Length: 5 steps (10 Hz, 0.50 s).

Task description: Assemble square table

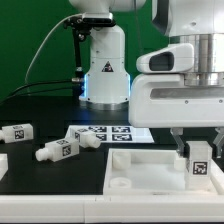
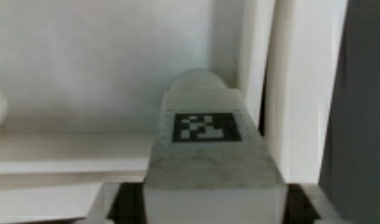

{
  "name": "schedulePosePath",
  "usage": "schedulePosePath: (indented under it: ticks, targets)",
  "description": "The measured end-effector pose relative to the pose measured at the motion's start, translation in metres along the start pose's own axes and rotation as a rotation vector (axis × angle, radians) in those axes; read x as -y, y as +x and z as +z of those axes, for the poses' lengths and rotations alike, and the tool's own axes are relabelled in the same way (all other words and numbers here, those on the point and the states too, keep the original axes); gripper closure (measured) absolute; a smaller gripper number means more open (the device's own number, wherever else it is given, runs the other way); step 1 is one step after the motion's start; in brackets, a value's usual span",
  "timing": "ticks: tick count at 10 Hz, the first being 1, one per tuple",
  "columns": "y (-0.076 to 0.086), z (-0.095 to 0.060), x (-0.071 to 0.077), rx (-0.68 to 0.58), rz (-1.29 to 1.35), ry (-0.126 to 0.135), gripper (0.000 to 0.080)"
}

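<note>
The white square tabletop lies at the front right of the exterior view, with a round hole near its front left corner. My gripper is over its right side, shut on a white peg leg with a black-and-white tag, held upright just above or on the panel. In the wrist view the leg fills the middle between my gripper's jaws, with the tabletop's raised edge behind it. Three more tagged legs lie on the black table at the exterior view's left.
The marker board lies flat behind the tabletop. The robot's white base stands at the back, in front of a green backdrop. A white edge shows at the far left.
</note>
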<state>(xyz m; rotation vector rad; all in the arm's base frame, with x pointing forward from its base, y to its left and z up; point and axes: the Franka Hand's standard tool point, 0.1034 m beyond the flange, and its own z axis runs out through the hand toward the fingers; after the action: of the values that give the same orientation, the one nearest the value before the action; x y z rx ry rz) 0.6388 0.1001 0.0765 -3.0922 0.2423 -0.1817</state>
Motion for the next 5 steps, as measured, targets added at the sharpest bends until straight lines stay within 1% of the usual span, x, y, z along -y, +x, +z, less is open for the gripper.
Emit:
schedulePosePath:
  ticks: [1,2,3,4,5]
  targets:
    - [-0.0001,0.0001,0.0,0.0,0.067,0.0,0.0515]
    - [-0.0003,0.0,0.0015,-0.001,0.192,0.0,0.0515]
    - [-0.0015,-0.0006,0.0064,-0.001,0.321,0.001,0.0515]
    - [-0.0036,-0.0018,0.0097,0.005,0.416,-0.007,0.0514]
    - [-0.0041,-0.0024,0.0089,0.008,0.604,-0.009,0.0514]
